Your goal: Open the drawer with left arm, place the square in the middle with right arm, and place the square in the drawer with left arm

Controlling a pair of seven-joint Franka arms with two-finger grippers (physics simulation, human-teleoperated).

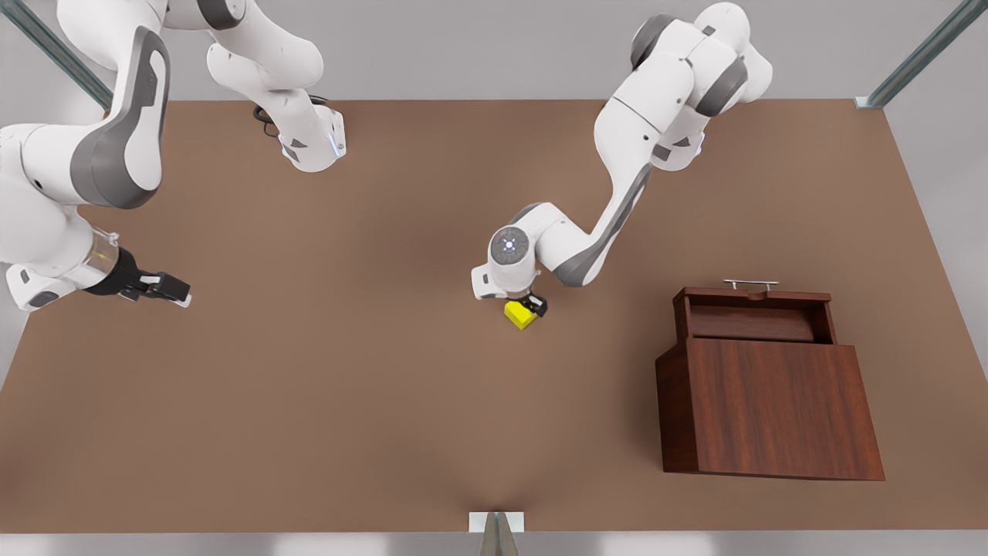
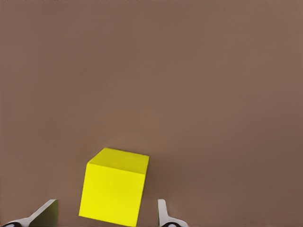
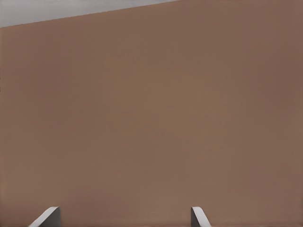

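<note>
Bare brown tabletop (image 1: 324, 401) beneath yellow square (image 1: 520, 314), grey wall (image 1: 478, 46) behind.

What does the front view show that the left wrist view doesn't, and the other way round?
The front view alone takes in the dark wood cabinet with its drawer pulled open and silver handle, and the right gripper waiting, open, over bare table at that view's left. The left wrist view alone gives a close look at the left gripper's two fingertips spread either side of the yellow cube, with gaps on both sides. Both views share the cube, the left gripper at it, and the brown tabletop.
</note>
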